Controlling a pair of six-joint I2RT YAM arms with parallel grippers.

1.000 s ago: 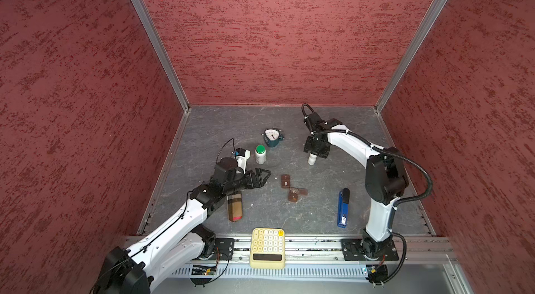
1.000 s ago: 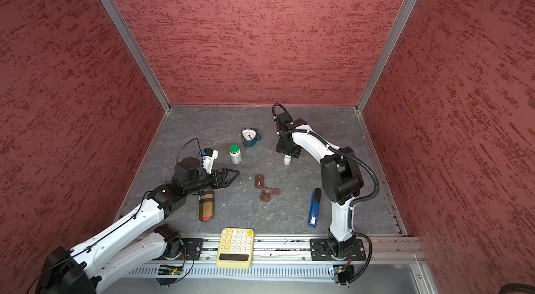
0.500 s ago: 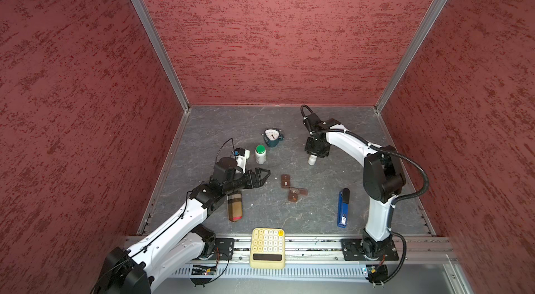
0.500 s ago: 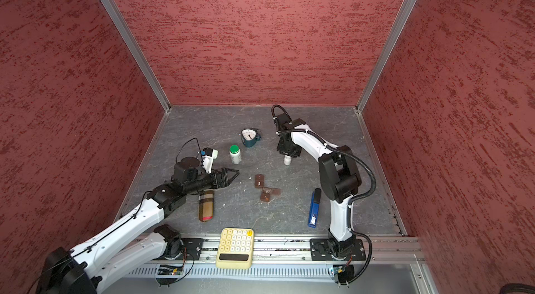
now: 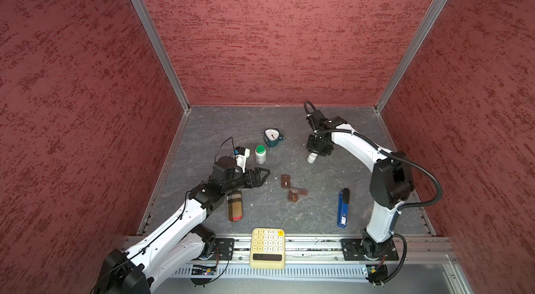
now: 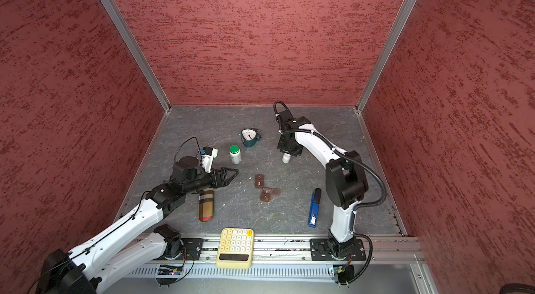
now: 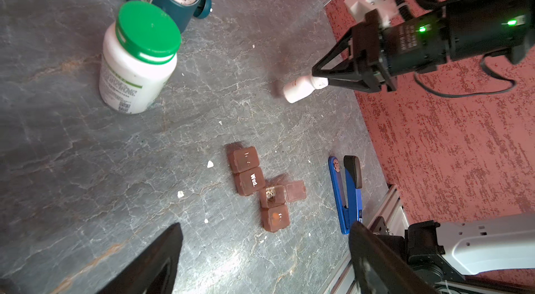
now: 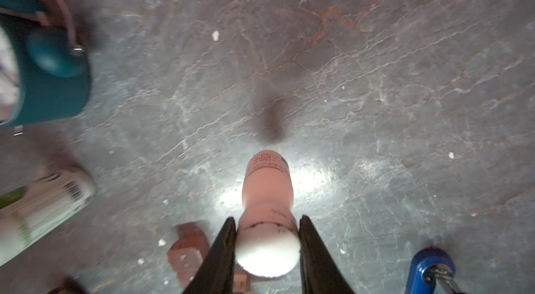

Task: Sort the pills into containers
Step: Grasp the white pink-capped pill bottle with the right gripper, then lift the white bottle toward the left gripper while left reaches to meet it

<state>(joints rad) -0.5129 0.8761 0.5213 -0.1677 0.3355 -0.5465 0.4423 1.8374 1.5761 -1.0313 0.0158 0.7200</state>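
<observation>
Pills (image 7: 210, 164) lie loose on the bench (image 7: 86, 162), a few white specks just beside the brown containers (image 7: 249, 175) near its middle.
We see the right tool (image 8: 267, 221) clenched on the cap end of the small white bottle (image 8: 267, 185), well apart from the containers, one cell of which is open. The left tool (image 5: 262, 174) is spread wide and empty. We judge it best to carry the bottle low and steady, and to let the left tool take its body before uncapping.
</observation>
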